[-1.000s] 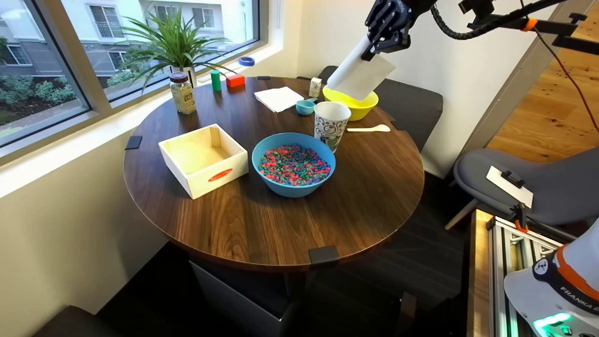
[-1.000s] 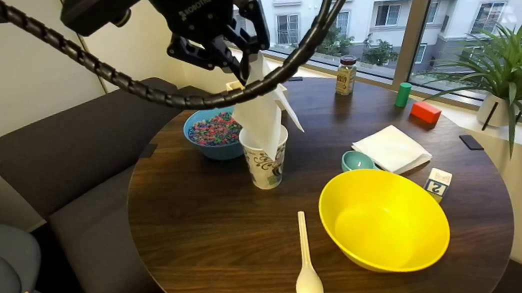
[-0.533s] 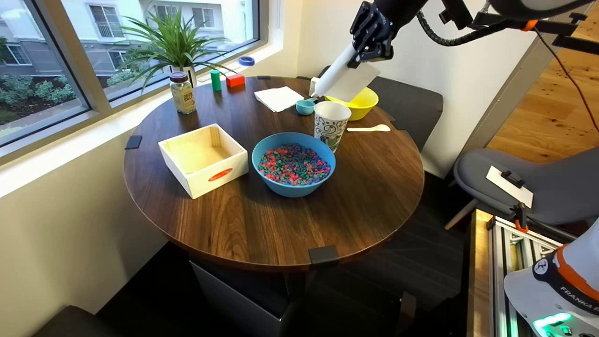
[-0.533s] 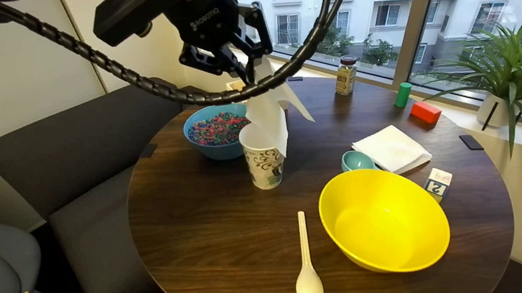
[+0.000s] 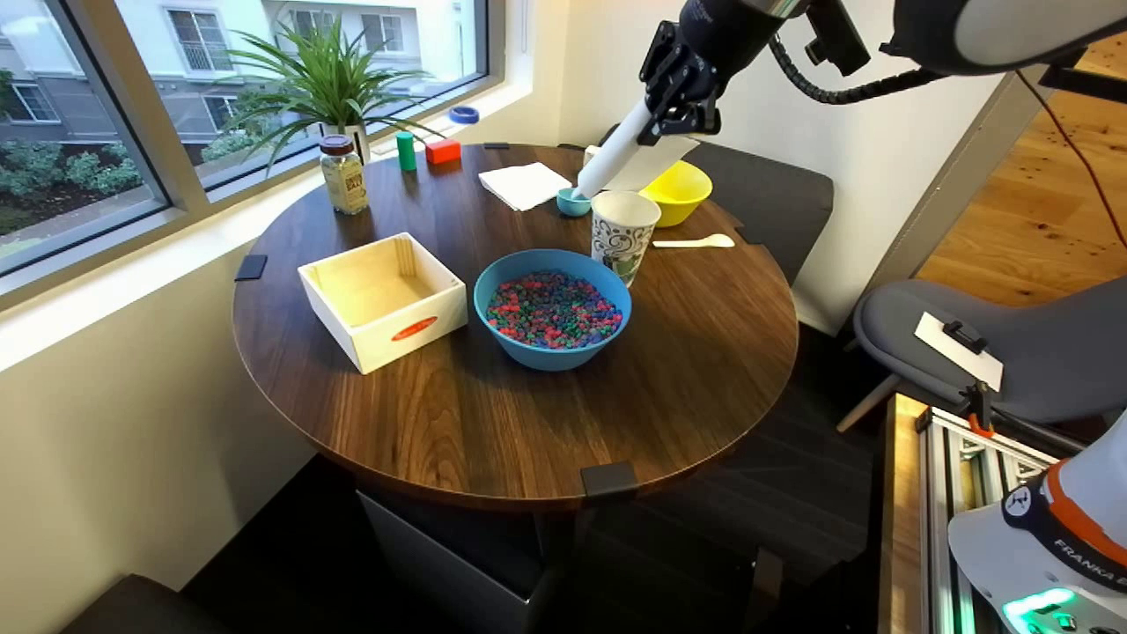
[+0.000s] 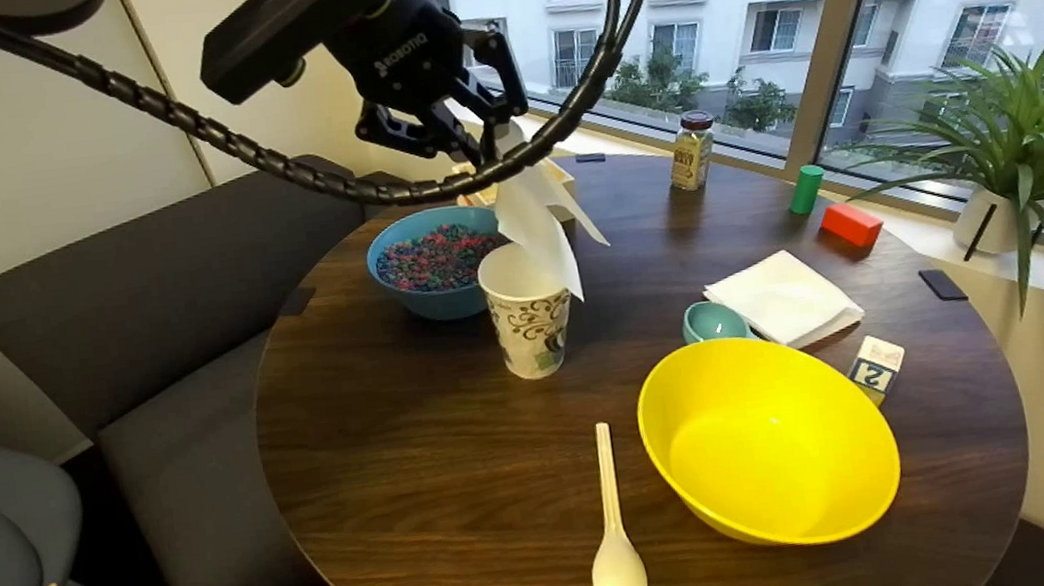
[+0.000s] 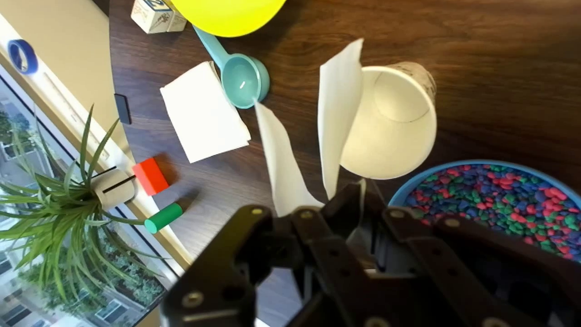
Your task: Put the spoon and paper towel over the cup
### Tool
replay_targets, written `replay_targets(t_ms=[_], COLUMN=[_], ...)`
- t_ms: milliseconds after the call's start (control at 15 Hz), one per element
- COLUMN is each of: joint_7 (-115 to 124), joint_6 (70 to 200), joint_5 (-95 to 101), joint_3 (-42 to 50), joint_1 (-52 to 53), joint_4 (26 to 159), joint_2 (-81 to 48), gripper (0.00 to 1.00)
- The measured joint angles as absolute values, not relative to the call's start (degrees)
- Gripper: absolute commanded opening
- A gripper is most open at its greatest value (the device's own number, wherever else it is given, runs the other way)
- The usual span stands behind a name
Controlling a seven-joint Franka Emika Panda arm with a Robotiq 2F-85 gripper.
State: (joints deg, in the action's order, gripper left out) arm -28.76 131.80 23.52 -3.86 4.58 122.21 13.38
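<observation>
counter point(image 6: 444, 465): round, brown | yellow bowl point(image 6: 764, 443), blue bowl point(image 5: 553, 357): on it | gripper point(image 6: 489, 143): closed, pinching paper towel point(image 6: 533, 221) | paper towel: hanging folded by rim of cup point(image 6: 530, 327), contact unclear | cup: upright, just beside blue bowl | spoon point(image 6: 613, 523): lying near yellow bowl

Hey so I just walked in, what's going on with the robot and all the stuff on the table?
The robot's gripper is shut on a white paper towel, whose loose parts hang near the rim of the patterned cup. The cup stands upright with its mouth not yet covered; I can't tell whether the towel touches it. The spoon lies on the table beside the yellow bowl, with nothing holding it.
</observation>
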Motion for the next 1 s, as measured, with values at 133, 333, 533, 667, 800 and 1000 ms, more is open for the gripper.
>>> replay_targets(t_ms=[133,333,533,667,800,1000], joint_7=[-27.89,-26.97,-26.31,-25.97,-25.73,-23.75], joint_6=[131.67,131.11,130.36,129.84,129.16,127.52], joint_5=[23.84,23.85,23.85,23.85,23.85,23.84], joint_3=[-4.43,-5.02,-5.21,-5.24,-5.27,-5.55], joint_1=[4.59,4.6,4.6,4.63,4.66,4.81], joint_4=[122.22,122.24,122.36,122.52,122.71,122.78], joint_2=[13.12,12.54,12.03,11.83,11.78,11.78], gripper=[0.01,0.01,0.01,0.01,0.01,0.01])
